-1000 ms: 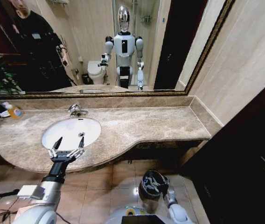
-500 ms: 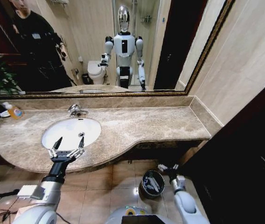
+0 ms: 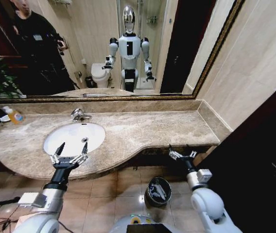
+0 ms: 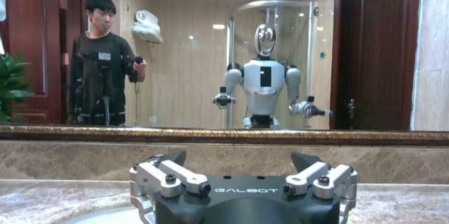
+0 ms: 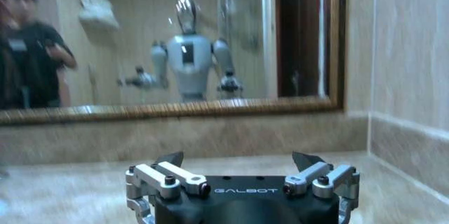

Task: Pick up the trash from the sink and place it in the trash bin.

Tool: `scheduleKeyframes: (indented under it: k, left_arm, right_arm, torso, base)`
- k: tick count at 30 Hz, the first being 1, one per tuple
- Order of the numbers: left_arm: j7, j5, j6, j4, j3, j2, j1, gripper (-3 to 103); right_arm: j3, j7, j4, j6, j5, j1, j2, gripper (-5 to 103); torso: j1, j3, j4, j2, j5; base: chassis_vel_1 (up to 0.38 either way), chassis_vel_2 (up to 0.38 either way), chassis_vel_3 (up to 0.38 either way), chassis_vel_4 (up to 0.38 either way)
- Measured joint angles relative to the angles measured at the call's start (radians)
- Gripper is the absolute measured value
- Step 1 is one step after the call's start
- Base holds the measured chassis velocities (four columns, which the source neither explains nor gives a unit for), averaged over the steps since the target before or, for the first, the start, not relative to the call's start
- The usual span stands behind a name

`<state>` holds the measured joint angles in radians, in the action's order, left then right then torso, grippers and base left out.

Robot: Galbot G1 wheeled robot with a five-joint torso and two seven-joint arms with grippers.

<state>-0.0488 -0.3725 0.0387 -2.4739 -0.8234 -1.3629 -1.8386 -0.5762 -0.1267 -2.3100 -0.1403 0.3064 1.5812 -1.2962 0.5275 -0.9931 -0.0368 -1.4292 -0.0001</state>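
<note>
Looking down from the head view, a beige marble worktop (image 3: 143, 131) runs along a wall under a wide framed mirror (image 3: 104, 48), with tiled floor (image 3: 123, 187) below its curved front edge. The sink (image 3: 75, 137) is a white oval basin set toward the left of the worktop, a chrome tap (image 3: 79, 115) behind it and an orange-labelled bottle (image 3: 13, 115) well off at the far left. The left hand (image 3: 71, 148) hovers over the near rim of the sink, fingers spread wide and holding nothing. The trash bin (image 3: 158, 191), black with a shiny rim, stands on the floor below the worktop's front edge; pale bits of trash (image 3: 159, 190) lie inside it. The right hand (image 3: 182, 154) is raised above and just right of the bin, at the worktop's edge, also spread open and empty.

From the left wrist view, the left hand (image 4: 242, 167) points at the mirror (image 4: 210, 50) with its two fingertips well apart; marble worktop (image 4: 393, 203) lies under it and a sliver of the white sink (image 4: 105, 216) shows beside the hand.

From the right wrist view, the right hand (image 5: 242, 167) likewise shows its fingertips far apart with nothing between them, above the marble worktop (image 5: 63, 192), facing the mirror (image 5: 161, 40) and the tiled side wall (image 5: 407, 66).
</note>
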Motion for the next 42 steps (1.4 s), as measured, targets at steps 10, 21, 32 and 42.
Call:
scheduleKeyframes:
  k: [10,21,32,42]
  left_arm:
    - [0.0,0.0,0.0,0.0,0.0,0.0,0.0,100]
    - [0.0,0.0,0.0,0.0,0.0,0.0,0.0,100]
    - [0.0,0.0,0.0,0.0,0.0,0.0,0.0,100]
    - [0.0,0.0,0.0,0.0,0.0,0.0,0.0,100]
  right_arm:
    - [-0.077,0.164,0.025,0.128,0.072,0.011,0.032,100]
    - [-0.229,0.202,0.068,0.143,0.181,0.06,0.09,100]
    - [-0.246,0.219,0.068,0.128,0.195,0.072,0.094,100]
    - [-0.244,0.221,0.067,0.117,0.186,0.073,0.092,100]
  torso:
    - [0.0,0.0,0.0,0.0,0.0002]
    - [0.0,0.0,0.0001,0.0,0.0001]
    - [0.0,0.0,0.0,0.0,0.0]
    - [0.0,0.0,0.0,0.0,0.0001]
  base:
    - [0.0,0.0,0.0,0.0]
    - [0.0,0.0,0.0,0.0]
    - [0.0,0.0,0.0,0.0]
    - [0.0,0.0,0.0,0.0]
